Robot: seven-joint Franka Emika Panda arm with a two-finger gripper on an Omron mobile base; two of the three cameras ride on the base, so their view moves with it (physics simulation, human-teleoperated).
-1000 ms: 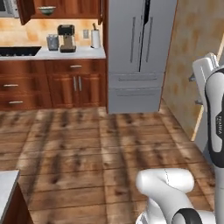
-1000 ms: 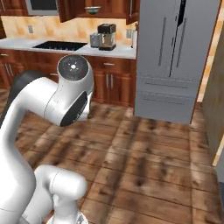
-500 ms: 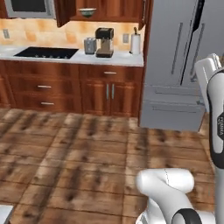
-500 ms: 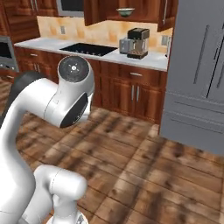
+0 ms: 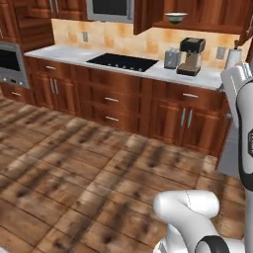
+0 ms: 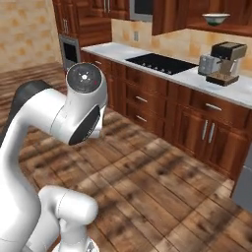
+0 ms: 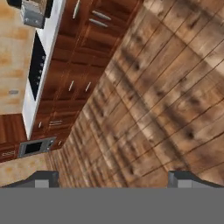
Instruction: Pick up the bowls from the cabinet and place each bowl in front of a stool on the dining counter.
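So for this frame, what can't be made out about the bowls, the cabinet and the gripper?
- Bowl: one green-rimmed bowl sits on the open cabinet shelf; left base view too small for its pattern.
- Second bowl: cannot tell; the shelf is cut off by the top and right edges in both base views.
- Gripper: hand view shows the fingertips wide apart above wooden floor, the rest cut by the bottom edge.

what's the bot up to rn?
Nothing in hand. The gripper is open and empty, pointing at bare wood floor. A green-rimmed bowl sits up in the open wall cabinet above the coffee maker, untouched. The arm is nowhere near it, so no bowl has been picked yet.
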